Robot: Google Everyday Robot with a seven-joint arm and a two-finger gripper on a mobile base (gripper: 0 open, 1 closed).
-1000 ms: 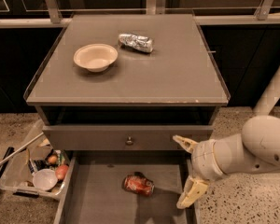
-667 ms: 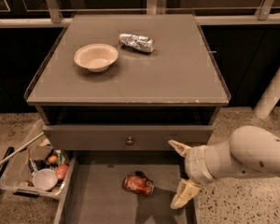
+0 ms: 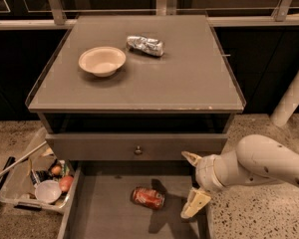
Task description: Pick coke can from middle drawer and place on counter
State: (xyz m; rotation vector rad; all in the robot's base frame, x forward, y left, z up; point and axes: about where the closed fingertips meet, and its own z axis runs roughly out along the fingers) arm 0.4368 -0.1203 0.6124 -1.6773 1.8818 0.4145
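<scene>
The coke can [image 3: 147, 197] is seen lying on its side on the floor of the open drawer [image 3: 102, 210], near the middle, not yet taken. The gripper [image 3: 194, 180] is held just to the can's right, over the drawer's right edge, with its fingers spread wide and nothing between them. One fingertip is up near the closed drawer front [image 3: 99, 147] and the other is low beside the drawer wall. This wide, side-on stance is judged to be preparation for a grasp, since the can's right end is turned roughly toward the gap and could be slid into it. A bowl [image 3: 102, 60] and a foil can [image 3: 145, 45] are set toward the back left of the counter [image 3: 189, 78], so a set-down at the front or right is judged easiest. The drawer's near end is cut off by the lower edge, and the arm [image 3: 269, 161] by the right. The clutter in the bin [image 3: 20, 195] at left includes a white bowl and small red things, but the gripper's height above the drawer floor cannot be made out.
</scene>
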